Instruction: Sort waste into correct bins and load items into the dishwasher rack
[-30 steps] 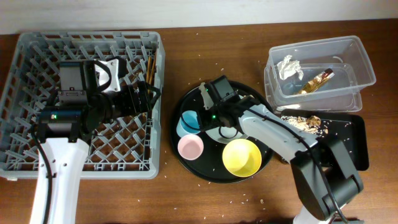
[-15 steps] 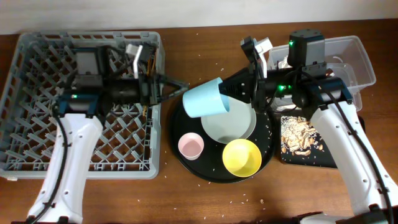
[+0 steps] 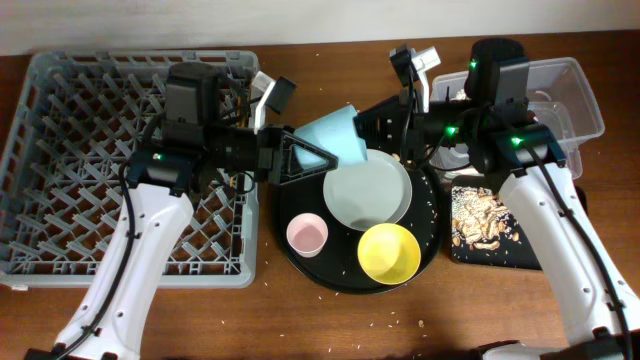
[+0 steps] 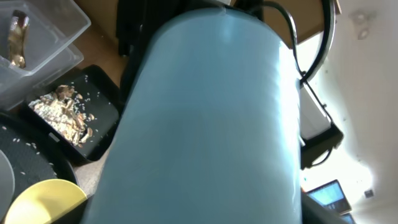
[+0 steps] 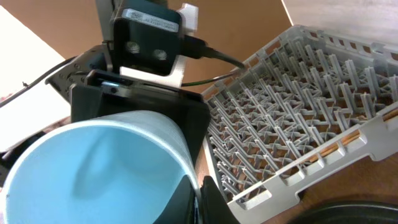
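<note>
The light-blue cup hangs on its side above the table between both arms. My right gripper is shut on its rim, as the right wrist view shows with the cup. My left gripper has a finger on each side of the cup's base. The cup fills the left wrist view and hides those jaws. The grey-green plate, yellow bowl and pink cup sit on the round black tray. The grey rack is at the left. The tissue is hidden.
The round black tray lies in the middle. The clear tub stands at the back right, with the gold wrapper inside. The shallow black tray holds food scraps. Chopsticks lie in the rack. Rice grains are scattered about.
My left arm has swung right from over the rack and its fingers now flank the blue cup. My right gripper lifted the cup off the round tray and still holds it.
</note>
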Controlling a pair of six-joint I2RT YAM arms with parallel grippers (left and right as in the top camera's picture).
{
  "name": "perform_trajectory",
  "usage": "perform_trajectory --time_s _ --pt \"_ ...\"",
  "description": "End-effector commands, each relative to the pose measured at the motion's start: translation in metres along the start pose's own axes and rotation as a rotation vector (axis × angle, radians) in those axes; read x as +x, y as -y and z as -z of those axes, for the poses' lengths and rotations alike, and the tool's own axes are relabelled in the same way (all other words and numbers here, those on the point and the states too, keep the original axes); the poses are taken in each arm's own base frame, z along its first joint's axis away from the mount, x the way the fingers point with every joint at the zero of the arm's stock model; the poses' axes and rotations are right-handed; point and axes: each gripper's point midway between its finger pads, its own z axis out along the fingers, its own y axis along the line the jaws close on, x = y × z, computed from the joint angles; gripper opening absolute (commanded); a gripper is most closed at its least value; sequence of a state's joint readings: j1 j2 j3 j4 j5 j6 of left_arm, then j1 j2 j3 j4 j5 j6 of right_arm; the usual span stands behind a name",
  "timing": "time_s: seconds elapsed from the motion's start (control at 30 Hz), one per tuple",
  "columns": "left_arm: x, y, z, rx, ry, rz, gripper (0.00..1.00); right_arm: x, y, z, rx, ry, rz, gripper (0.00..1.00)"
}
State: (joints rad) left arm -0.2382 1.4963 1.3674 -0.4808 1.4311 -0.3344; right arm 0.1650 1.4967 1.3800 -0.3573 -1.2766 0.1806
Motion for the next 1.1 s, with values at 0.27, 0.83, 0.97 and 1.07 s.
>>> perform_trajectory --time_s 0.27,0.83,0.97,1.07 --pt "-0.020 -0.006 0.026 -0.060 0.079 -0.050 0.79 0.005 0.002 0.000 0.005 -0.011 -0.057 0.04" --pt "-0.027 -0.046 0.032 -0.285 0.153 0.038 0.54 -0.005 0.030 0.014 0.152 0.042 -0.107 0.70" --pt "-0.001 -0.115 0.111 -0.757 0.286 0.328 0.54 -0.009 0.062 0.062 0.275 0.130 -0.299 0.74" --pt "0.051 -0.140 0.229 -1.240 0.432 0.590 0.54 0.046 0.095 0.068 0.542 0.024 -0.507 0.76"
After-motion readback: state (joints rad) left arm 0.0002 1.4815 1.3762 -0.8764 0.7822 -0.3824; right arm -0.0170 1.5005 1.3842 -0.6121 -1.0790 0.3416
